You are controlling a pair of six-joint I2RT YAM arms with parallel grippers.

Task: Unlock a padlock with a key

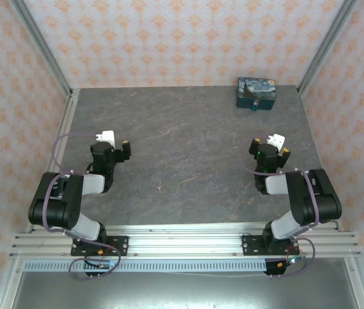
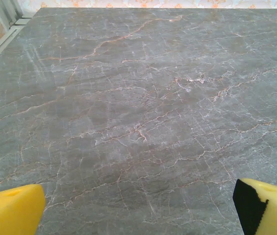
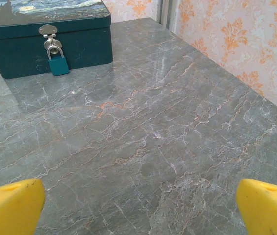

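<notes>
— Since the padlock [image 3: 58, 63] hangs on the front of the tin [image 3: 11, 54] to keep it shut, why are both jaws far from the tin?
— Both are wide open, holding nothing. I guess work hasn't started.

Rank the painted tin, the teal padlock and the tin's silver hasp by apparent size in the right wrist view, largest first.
1. painted tin, by far.
2. teal padlock.
3. silver hasp, only slightly smaller.

Place: a robot lab test booth
Walls: wallpaper-patterned panels [image 1: 188, 38] between metal frame posts [image 1: 40, 45]
Surface: grey marble-look tabletop [image 1: 182, 161]
Mounting: left arm [image 1: 62, 203] and right arm [image 1: 307, 196] bolted to an aluminium rail [image 1: 182, 243]
</notes>
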